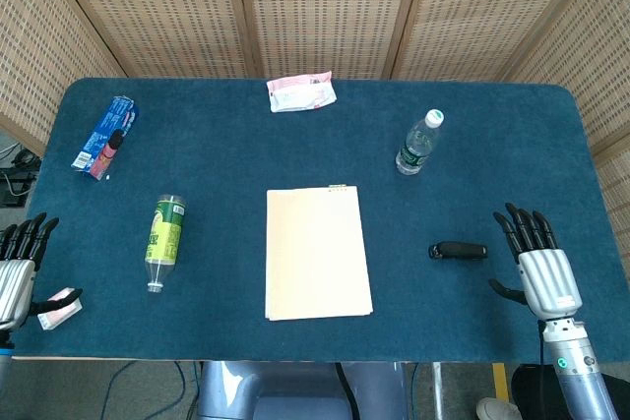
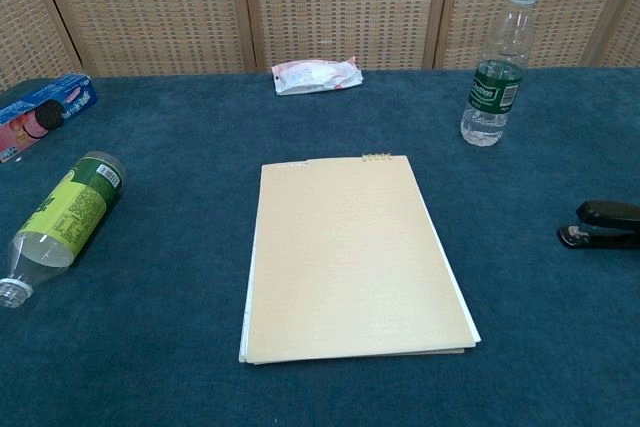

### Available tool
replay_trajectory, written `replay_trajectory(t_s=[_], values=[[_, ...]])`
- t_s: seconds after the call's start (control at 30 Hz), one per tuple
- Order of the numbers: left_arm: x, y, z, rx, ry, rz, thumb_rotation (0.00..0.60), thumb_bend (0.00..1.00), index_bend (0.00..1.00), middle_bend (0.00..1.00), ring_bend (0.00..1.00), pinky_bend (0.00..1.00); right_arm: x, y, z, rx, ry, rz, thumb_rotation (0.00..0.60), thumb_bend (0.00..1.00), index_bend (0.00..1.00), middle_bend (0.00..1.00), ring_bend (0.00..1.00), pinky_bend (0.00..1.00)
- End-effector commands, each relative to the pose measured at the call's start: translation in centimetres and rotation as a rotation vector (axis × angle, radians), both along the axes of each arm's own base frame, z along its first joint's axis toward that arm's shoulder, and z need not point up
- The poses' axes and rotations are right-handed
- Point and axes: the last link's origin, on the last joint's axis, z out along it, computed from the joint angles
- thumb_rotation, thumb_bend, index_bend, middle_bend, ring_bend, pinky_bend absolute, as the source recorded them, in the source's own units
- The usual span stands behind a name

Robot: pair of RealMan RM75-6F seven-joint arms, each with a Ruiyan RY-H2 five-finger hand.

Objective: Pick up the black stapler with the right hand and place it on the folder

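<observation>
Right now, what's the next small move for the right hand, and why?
Probably shift the right hand toward the robot's left, over the black stapler, then lower to grasp. The hand is open, raised beside the stapler and apart from it. The stapler lies flat on the table, between the hand and the folder, and nothing stands in the way.

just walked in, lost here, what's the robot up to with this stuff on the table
Nothing is being held yet. The right robot hand is held open above the blue table, just right of the black stapler, which it has not touched. The tan folder lies flat at the centre, with nothing on it. The left robot hand sits idle at the left edge.
</observation>
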Motion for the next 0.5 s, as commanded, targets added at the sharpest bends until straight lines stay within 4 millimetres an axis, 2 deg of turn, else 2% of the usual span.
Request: replay_trajectory(t_s=[0.03, 0.5], values=[[0.05, -0.01, -0.02, 0.003, 0.001, -0.003, 0.600, 0.07, 0.00, 0.00, 0.00, 0.00, 0.03, 0.05, 0.04, 0.000, -0.002, 0.002, 0.600, 0.13, 0.05, 0.00, 0.00, 0.07], [0.12, 0.10, -0.24, -0.007, -0.002, -0.008, 0.600, 0.07, 0.00, 0.00, 0.00, 0.00, 0.48, 0.47, -0.39, 0.042, -0.016, 0.006, 0.600, 0.13, 0.05, 0.00, 0.00, 0.07]])
